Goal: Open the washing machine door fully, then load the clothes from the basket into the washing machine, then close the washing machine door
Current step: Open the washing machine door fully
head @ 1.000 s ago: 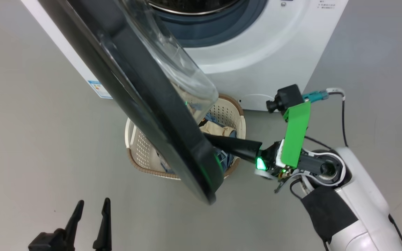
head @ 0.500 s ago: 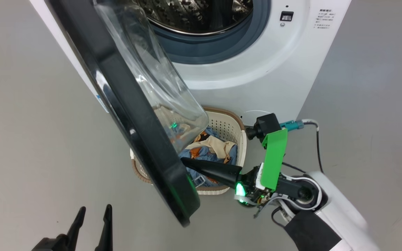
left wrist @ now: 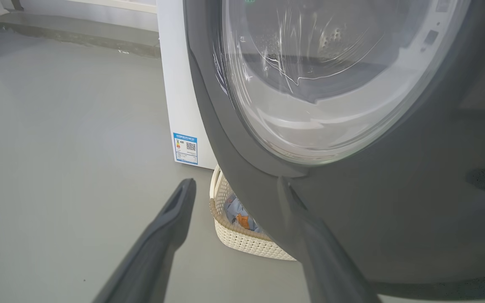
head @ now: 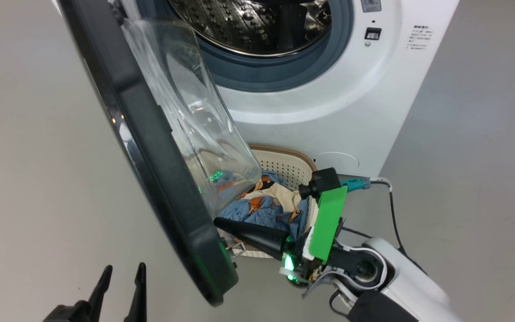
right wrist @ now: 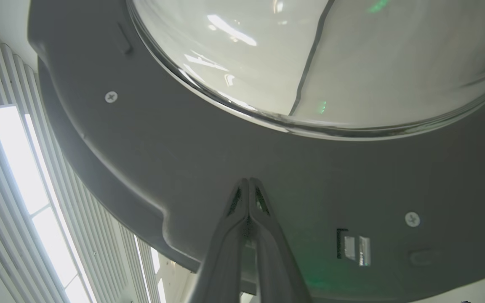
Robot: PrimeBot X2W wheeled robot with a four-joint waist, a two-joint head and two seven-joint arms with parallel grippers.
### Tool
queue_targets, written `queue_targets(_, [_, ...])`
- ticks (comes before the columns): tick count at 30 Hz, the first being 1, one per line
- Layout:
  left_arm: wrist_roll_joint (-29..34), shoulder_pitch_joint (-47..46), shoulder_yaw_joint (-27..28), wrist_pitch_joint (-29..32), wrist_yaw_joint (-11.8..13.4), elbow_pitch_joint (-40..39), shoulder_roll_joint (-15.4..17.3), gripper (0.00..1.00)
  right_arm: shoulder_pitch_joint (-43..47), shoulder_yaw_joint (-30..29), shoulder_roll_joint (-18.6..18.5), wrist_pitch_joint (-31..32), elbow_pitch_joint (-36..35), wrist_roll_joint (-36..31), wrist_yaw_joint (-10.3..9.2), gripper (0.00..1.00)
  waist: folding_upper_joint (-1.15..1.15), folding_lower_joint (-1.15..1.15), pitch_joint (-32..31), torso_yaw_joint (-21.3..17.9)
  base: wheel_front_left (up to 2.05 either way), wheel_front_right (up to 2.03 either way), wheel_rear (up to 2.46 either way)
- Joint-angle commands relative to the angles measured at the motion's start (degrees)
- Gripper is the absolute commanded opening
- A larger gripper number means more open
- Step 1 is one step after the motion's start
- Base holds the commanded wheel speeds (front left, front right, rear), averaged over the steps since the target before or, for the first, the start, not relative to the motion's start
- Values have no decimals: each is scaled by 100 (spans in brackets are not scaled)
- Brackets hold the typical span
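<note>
Head view, left to right: the left gripper stands at the lower left over the grey floor, its two dark fingers spread and holding nothing; in the left wrist view it points toward the outer face of the washing machine door, and contact cannot be judged. The washing machine door hangs open, swung out edge-on toward the camera, its black rim running diagonally from upper left to lower centre, with the glass window bulging to its right. Behind it, the washing machine shows its grey-blue seal and steel drum; a blue label sticker sits low on its front panel. The basket rests on the floor just before the machine, partly under the door, and holds the clothes. The right gripper, fingers pressed together with nothing between them, reaches leftward over the basket to the door's inner side; in the right wrist view its tips meet the grey inner face below the glass. A green bracket marks the right wrist.
</note>
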Motion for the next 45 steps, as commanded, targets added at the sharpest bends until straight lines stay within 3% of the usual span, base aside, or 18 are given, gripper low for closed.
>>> queue_targets(1, [-30,-34,164,-37,15,-141,86,100,-74,192,201,-77,-171,109,52,0,0,0,-37,40,0,0,0])
queue_targets(12, [-27,-68,89,-37,31,-153,86,100,-96,597,201,-605,-170,362,52,0,0,0,-149,137,0,0,0])
queue_targets(24, [-31,-29,407,-37,46,-180,86,100,105,234,202,-891,-242,-168,52,0,0,0,-260,-148,0,0,0])
queue_targets(25, [-33,-30,437,-37,49,-187,86,100,146,170,202,-964,-271,-308,52,28,0,0,-263,-176,0,0,0])
queue_targets(27, [-32,-26,499,-37,53,-200,86,100,250,73,202,-1053,-379,-558,52,58,0,0,-290,-242,0,0,0])
queue_targets(29, [-25,-6,564,-37,51,-211,86,100,369,-53,200,-1178,-518,-825,52,100,0,0,-321,-311,0,0,0])
queue_targets(32, [6,15,661,-37,42,-223,86,100,525,-191,92,-1465,-796,-1344,52,100,0,0,-370,-417,0,0,0])
queue_targets(37, [20,63,843,-37,59,-243,86,100,674,-15,-424,-2787,-1158,-2653,52,100,0,0,-456,-590,0,0,0])
queue_targets(42, [39,169,1038,-37,60,-292,86,100,733,563,-1112,-4370,-985,-3670,52,100,0,0,-548,-804,0,0,0])
queue_targets(45, [56,226,1158,-37,44,-294,86,100,783,652,-1436,-4756,-648,-4204,52,100,0,0,-612,-917,0,0,0])
